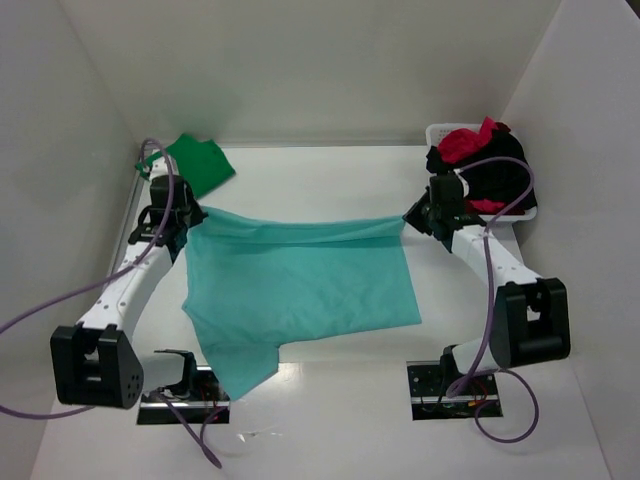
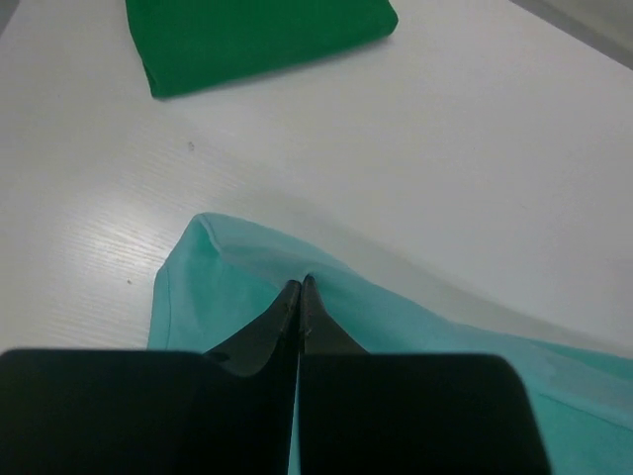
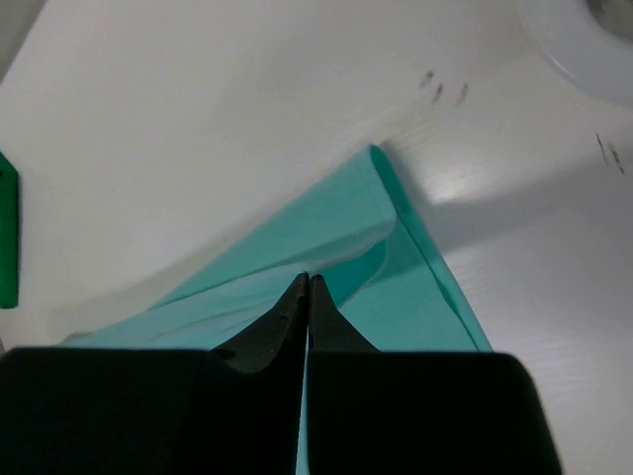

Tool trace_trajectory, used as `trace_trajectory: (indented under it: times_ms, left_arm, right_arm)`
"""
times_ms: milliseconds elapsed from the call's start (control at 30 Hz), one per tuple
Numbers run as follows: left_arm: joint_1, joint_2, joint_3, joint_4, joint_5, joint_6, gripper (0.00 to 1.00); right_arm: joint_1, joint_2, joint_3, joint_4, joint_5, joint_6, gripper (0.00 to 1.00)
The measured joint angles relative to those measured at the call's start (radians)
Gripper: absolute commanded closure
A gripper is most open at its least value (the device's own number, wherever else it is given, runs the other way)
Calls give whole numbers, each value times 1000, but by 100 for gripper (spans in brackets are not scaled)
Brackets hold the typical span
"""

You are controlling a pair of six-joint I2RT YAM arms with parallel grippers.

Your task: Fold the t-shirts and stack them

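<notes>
A light teal t-shirt (image 1: 300, 285) hangs stretched between my two grippers above the table, its lower part draping toward the near edge. My left gripper (image 1: 186, 226) is shut on the teal shirt's left corner (image 2: 227, 267). My right gripper (image 1: 412, 216) is shut on its right corner (image 3: 386, 228). A folded dark green t-shirt (image 1: 200, 163) lies at the back left and shows in the left wrist view (image 2: 257, 35). Red (image 1: 468, 142) and black (image 1: 495, 170) t-shirts sit in the basket.
A white plastic basket (image 1: 442, 132) stands at the back right against the wall; its rim shows in the right wrist view (image 3: 579, 45). White walls close in the table on the left, back and right. Purple cables loop off both arms.
</notes>
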Motion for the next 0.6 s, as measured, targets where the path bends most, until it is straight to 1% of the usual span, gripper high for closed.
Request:
trace_trajectory:
  times_ms: [133, 233, 333, 467, 600]
  left_arm:
    - [16, 122, 114, 25, -10, 0, 100]
    - [27, 197, 193, 45, -16, 5, 100]
    - [33, 265, 262, 71, -18, 15, 100]
    - [53, 356, 349, 83, -9, 24, 100]
    - [96, 488, 479, 97, 32, 40, 100]
  right_arm:
    - [0, 111, 137, 41, 5, -5, 100]
    - [0, 170, 201, 47, 5, -14, 100]
    - [0, 321, 366, 64, 5, -38, 100]
    - [0, 438, 472, 82, 0, -56, 100]
    - [0, 559, 602, 79, -7, -65, 100]
